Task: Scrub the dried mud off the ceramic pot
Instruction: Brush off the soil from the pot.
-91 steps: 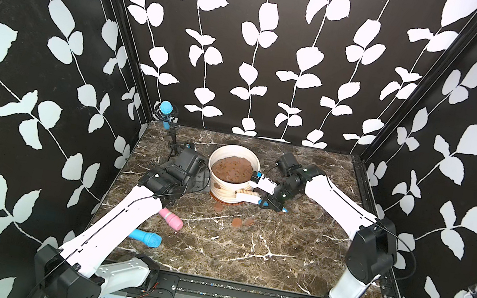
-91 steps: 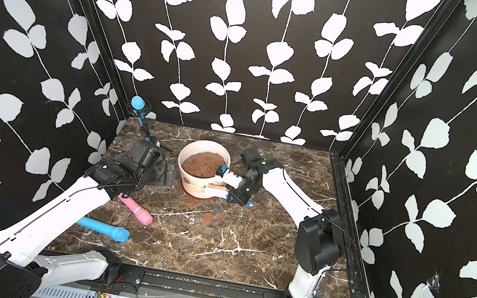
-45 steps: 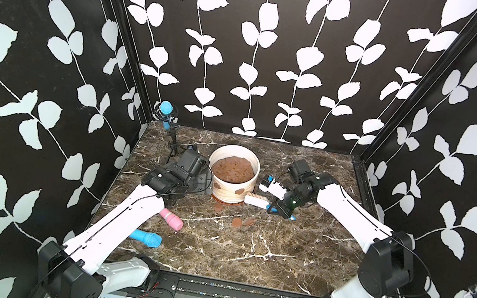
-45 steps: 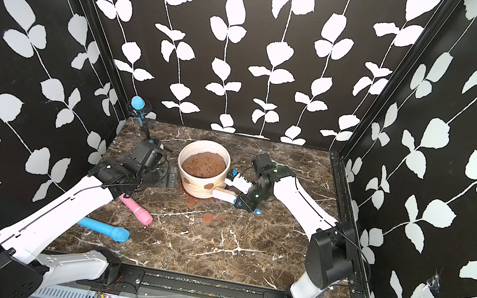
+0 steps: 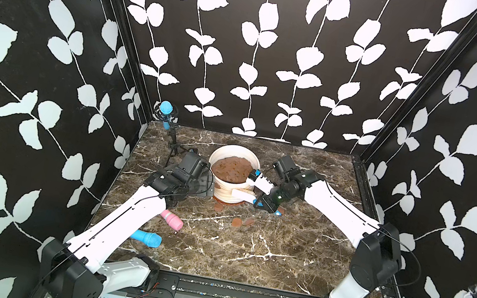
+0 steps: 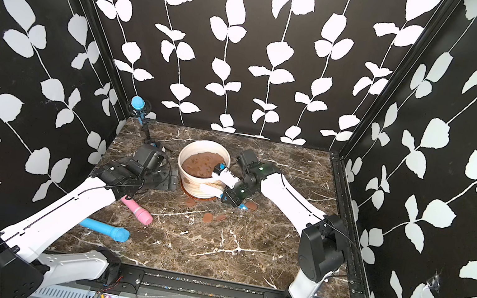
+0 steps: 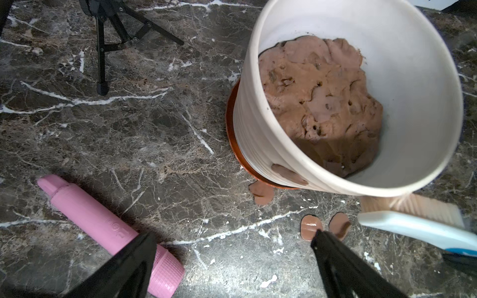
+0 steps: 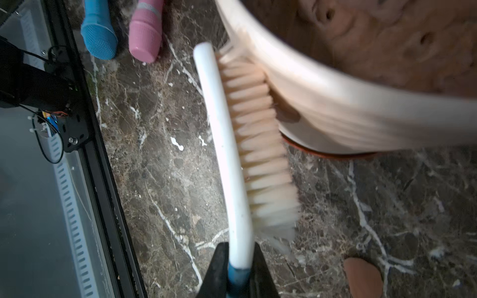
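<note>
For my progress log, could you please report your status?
Right hand shut on scrub brush, bristles against ceramic pot. Left hand open, empty. Dried mud patch on pot wall, more on tabletop. Nothing blocking.

Black walls (image 5: 248,43) with white leafy vines, dark brown desk (image 5: 245,256) veined white, pretty loud combo

The ceramic pot (image 7: 258,144) in front of the black right tool (image 8: 238,273) is cream-white, faintly ribbed, with lumpy brown soil (image 7: 320,103) inside and an orange-brown saucer (image 7: 229,129) underneath. That tool's brush (image 8: 224,144): white handle, blue end, pale cream bristles. Near the black left tool (image 7: 235,236) the dried mud (image 7: 311,227) patches are reddish-brown. The pink cylinder (image 7: 103,227) by that tool has a grid-textured end, same on the blue cylinder (image 6: 105,230).
</note>
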Tool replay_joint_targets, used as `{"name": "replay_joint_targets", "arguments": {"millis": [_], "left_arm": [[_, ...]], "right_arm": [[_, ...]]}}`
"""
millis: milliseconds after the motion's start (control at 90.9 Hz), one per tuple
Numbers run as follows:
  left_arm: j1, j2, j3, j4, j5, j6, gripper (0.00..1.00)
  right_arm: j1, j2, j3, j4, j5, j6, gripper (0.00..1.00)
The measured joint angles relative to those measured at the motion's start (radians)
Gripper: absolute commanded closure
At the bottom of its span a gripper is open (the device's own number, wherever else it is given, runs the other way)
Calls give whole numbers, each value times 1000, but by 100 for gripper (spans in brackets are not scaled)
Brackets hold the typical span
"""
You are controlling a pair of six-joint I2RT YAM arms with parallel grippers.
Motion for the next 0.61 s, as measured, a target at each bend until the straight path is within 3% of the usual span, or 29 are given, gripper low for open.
{"name": "replay_joint_targets", "arguments": {"millis": [429,605], "left_arm": [[0,32,0,21,25,-12,2],[0,32,0,21,26,-16,2]], "right_arm": [[-120,-167,-259,113,79,68,100],[-58,-293,-306,84,47,21,100]]}}
